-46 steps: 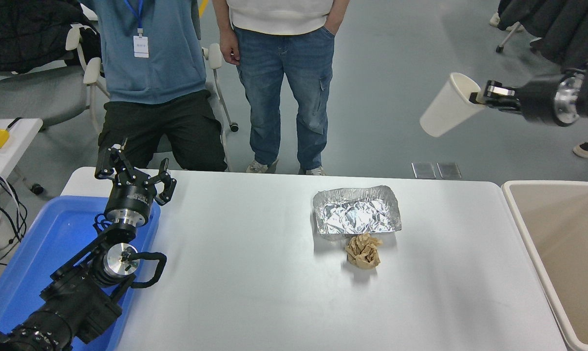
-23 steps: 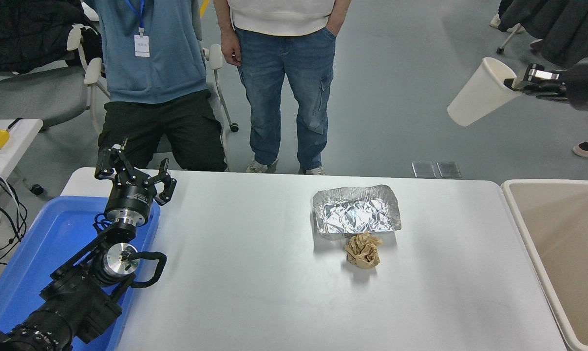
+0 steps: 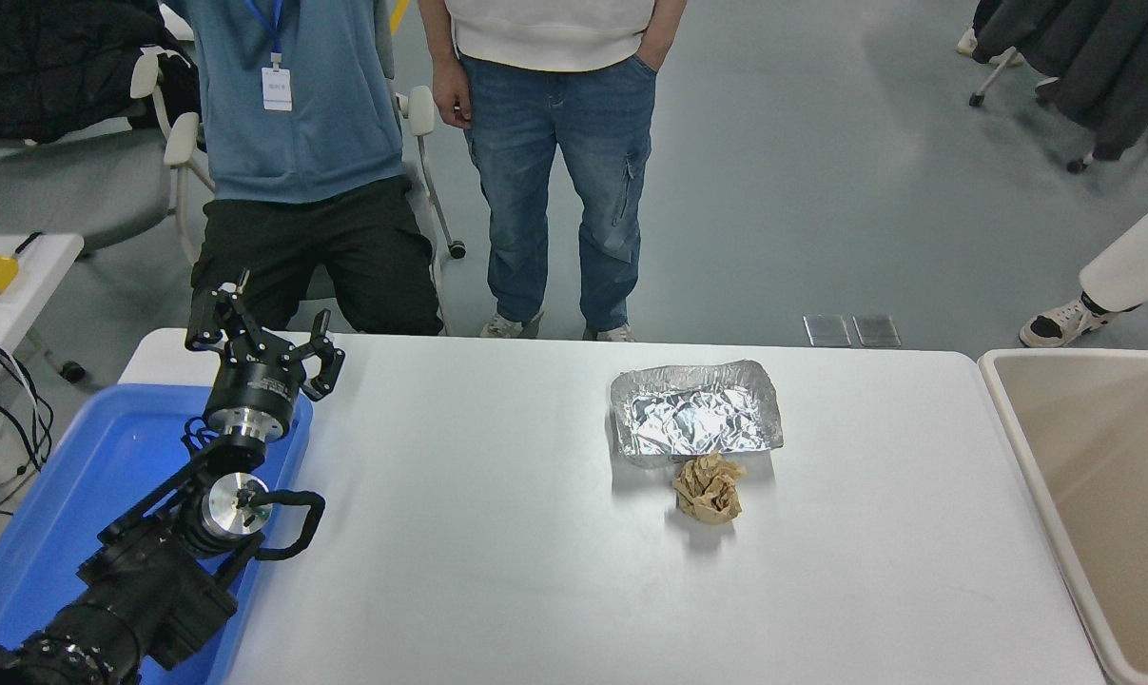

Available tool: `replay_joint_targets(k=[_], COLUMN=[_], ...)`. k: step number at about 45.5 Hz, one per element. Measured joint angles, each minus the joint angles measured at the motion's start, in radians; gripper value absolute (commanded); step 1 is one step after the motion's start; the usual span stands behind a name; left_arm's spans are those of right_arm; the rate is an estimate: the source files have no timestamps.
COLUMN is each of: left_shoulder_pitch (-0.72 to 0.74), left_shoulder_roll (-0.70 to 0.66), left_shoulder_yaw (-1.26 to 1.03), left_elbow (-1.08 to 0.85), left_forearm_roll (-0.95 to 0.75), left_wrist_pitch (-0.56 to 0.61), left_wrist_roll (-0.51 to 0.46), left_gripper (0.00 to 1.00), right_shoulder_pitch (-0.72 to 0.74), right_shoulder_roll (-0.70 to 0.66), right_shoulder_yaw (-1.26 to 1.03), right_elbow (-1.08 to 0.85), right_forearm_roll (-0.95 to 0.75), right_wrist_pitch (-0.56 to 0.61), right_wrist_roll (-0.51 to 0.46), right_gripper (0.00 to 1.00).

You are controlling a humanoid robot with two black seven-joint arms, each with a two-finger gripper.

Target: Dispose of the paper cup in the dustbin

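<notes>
Paper cup aloft at right edge, above dustbin; its gripper unseen. Early release risks missing. Left gripper parked, jaws apart.

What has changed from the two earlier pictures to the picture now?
The paper cup moved right, to the picture's right edge, above the far end of the dustbin. The right gripper that held it by the rim has left the view, so the hold cannot be checked now. The left gripper, the foil tray, the crumpled paper ball and the blue tray stayed as they were.
</notes>
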Motion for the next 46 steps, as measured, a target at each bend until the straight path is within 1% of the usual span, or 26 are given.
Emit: replay_joint_targets(k=[13,19,24,36,46], left_shoulder_pitch=[0.000,0.000,0.000,0.000,0.000], left_shoulder_roll=[0.000,0.000,0.000,0.000,0.000], left_shoulder_yaw=[0.000,0.000,0.000,0.000,0.000], left_elbow=[0.000,0.000,0.000,0.000,0.000], left_forearm_roll=[0.000,0.000,0.000,0.000,0.000], left_wrist_pitch=[0.000,0.000,0.000,0.000,0.000], left_wrist_roll=[-0.001,-0.001,-0.001,-0.001,-0.001], left_gripper=[1.00,1.00,1.00,1.00,1.00], right_shoulder_pitch=[-0.282,-0.408,-0.508,-0.657,-0.708], right_shoulder_roll=[0.032,0.092,0.177,0.388,0.508], right_shoulder_yaw=[0.046,0.081,0.105,0.129,0.139], right_elbow=[-0.131,-0.242,-0.380,-0.649,-0.737], right_forearm_roll=[0.143,0.209,0.263,0.357,0.398], right_wrist_pitch=[-0.122,-0.161,-0.175,-0.201,-0.260], right_wrist_roll=[0.017,0.020,0.021,0.015,-0.005], right_gripper=[0.00,0.00,0.00,0.00,0.00])
